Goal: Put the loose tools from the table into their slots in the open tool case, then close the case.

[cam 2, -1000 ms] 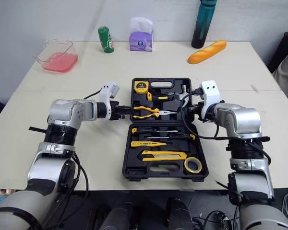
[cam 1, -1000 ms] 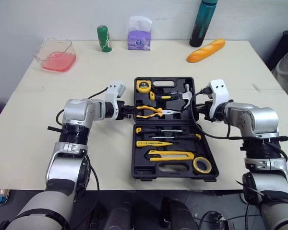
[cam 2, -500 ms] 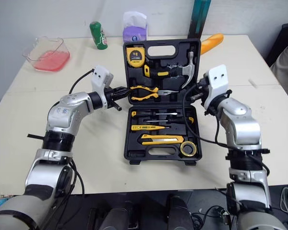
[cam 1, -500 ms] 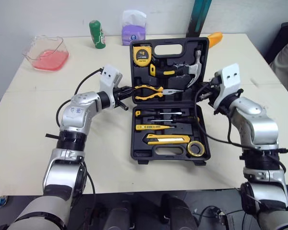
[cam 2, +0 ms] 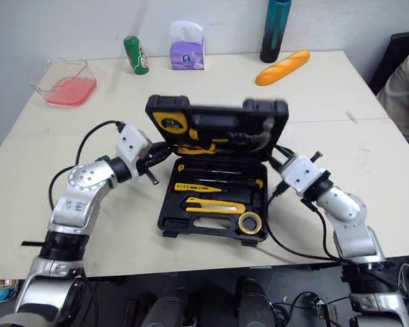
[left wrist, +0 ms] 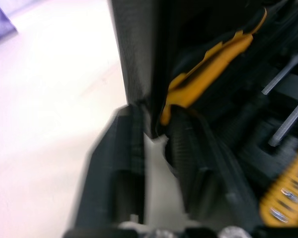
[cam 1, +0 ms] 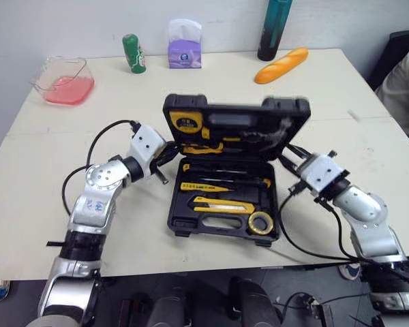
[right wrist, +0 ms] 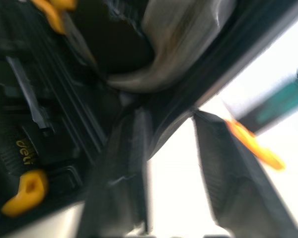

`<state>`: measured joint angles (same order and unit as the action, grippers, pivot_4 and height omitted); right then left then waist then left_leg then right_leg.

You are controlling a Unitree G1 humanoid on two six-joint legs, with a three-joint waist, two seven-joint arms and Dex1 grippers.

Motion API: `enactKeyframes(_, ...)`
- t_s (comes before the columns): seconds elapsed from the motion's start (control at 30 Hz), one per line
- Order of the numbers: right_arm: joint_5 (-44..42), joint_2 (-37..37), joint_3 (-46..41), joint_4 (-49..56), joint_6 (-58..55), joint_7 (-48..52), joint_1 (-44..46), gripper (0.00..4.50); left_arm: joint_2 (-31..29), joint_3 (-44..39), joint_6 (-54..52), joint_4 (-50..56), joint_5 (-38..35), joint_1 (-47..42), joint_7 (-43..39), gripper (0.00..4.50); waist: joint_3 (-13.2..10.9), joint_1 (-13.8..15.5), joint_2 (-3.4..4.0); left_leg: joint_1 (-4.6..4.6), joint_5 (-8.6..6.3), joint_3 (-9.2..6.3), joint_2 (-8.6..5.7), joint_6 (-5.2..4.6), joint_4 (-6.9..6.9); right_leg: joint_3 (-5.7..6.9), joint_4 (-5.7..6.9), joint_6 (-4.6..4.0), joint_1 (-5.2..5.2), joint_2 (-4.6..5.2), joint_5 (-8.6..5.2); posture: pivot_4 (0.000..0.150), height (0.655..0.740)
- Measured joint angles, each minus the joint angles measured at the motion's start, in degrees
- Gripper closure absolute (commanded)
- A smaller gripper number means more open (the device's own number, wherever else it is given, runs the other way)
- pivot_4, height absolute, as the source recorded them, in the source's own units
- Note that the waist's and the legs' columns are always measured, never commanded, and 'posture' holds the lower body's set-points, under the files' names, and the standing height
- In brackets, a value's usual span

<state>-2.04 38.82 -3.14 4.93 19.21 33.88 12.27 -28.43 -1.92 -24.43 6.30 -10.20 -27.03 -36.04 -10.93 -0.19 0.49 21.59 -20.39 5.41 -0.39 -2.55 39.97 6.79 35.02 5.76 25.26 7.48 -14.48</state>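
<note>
Left gripper [cam 1: 168,151] and right gripper [cam 1: 292,157] jaws pinch the tilted lid [cam 1: 236,114] at its side edges. Tools [cam 1: 221,205] fill the tool case [cam 1: 218,230] amid open counter [cam 1: 211,82]

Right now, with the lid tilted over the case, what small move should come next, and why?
Probably lower the lid a little toward the base. It stands tilted, not shut, with the left end effector and right end effector at its side edges, and the tools I can see sit in slots.
</note>
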Motion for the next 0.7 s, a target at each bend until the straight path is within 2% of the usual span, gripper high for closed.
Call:
enactKeyframes(0.03,-1.06,1.66,-0.56,2.74,0.32,1.6,-1.75,1.36,-1.09,-1.43,-3.55,2.83,-2.98,1.23,-0.99,1.96,-0.01,0.0,-0.01,-0.04,-0.02,-0.01,0.06,0.02,0.02,-0.02,0.0,0.0,-0.05,-0.03,0.0,0.15,0.7348)
enactKeyframes(0.07,-2.77,3.38,-1.48,6.01,-0.2,3.49,-3.79,1.3,-2.66,-3.13,-8.11,5.86,-6.76,2.44,-2.5,1.52,-0.01,0.01,-0.02,-0.04,-0.02,-0.03,0.09,0.03,0.03,-0.07,0.0,-0.02,-0.07,-0.02,-0.01,0.15,0.7348)
enactKeyframes(0.13,-8.64,9.19,-4.0,15.02,-3.8,8.99,-10.53,1.3,-10.28,-8.37,-17.99,13.9,-16.45,7.79,-8.28,0.67,-0.01,-0.07,-0.02,-0.24,-0.14,-0.08,0.24,0.19,0.0,-0.37,-0.07,-0.14,-0.26,0.03,-0.08,0.15,0.7348)
enactKeyframes(0.2,-14.46,14.41,-8.17,20.59,-10.29,14.35,-18.63,1.3,-17.76,-14.44,-24.94,18.21,-23.61,14.84,-14.27,0.67,-0.03,0.1,-0.03,-0.59,-0.27,-0.25,0.43,0.24,0.03,-0.25,-0.28,-0.28,-0.8,-0.01,-0.16,0.15,0.7348)
enactKeyframes(0.27,-22.76,18.45,-16.99,25.88,-19.87,21.73,-30.9,1.3,-25.2,-22.37,-30.9,20.64,-30.63,24.23,-22.41,0.67,-0.07,0.46,-0.05,-0.66,-0.29,-0.37,0.43,0.2,0.04,-0.22,-0.35,-0.31,-0.95,0.0,-0.17,0.15,0.7348)
enactKeyframes(0.4,-35.73,21.13,-33.69,29.55,-39.13,34.92,-49.48,1.3,-33.88,-32.93,-33.66,16.49,-33.55,35.44,-34.08,0.67,-0.11,1.83,-0.13,-1.4,-0.86,-0.62,0.52,0.09,0.06,0.02,-1.04,-0.44,-1.81,-0.01,-0.25,0.15,0.7348)
enactKeyframes(0.5,-41.96,20.78,-37.89,30.59,-46.07,35.75,-48.55,1.3,-35.14,-32.23,-30.02,10.72,-31.57,32.9,-35.01,0.67,0.06,1.84,-0.12,-1.46,-1.25,-0.64,0.56,-0.03,0.06,-0.12,-1.11,-0.6,-1.87,0.1,-0.32,0.15,0.7348)
enactKeyframes(0.6,-43.62,20.8,-37.82,32.2,-49.32,34.9,-46.49,1.3,-34.76,-28.2,-27.82,7.78,-30.83,27.03,-32.94,0.67,0.04,1.85,-0.08,-1.34,-1.15,-0.58,0.57,0.52,-0.03,-0.11,-0.98,-0.55,-1.62,0.12,-0.22,0.15,0.7348)
enactKeyframes(0.7,-44.0,20.76,-36.69,33.84,-51.67,33.42,-44.63,1.3,-32.76,-23.28,-25.58,4.66,-29.59,19.47,-30.39,0.67,0.03,1.78,-0.03,-1.32,-1.03,-0.45,0.62,0.32,-0.14,-0.02,-0.89,-0.61,-1.57,-0.04,-0.28,0.15,0.7348)
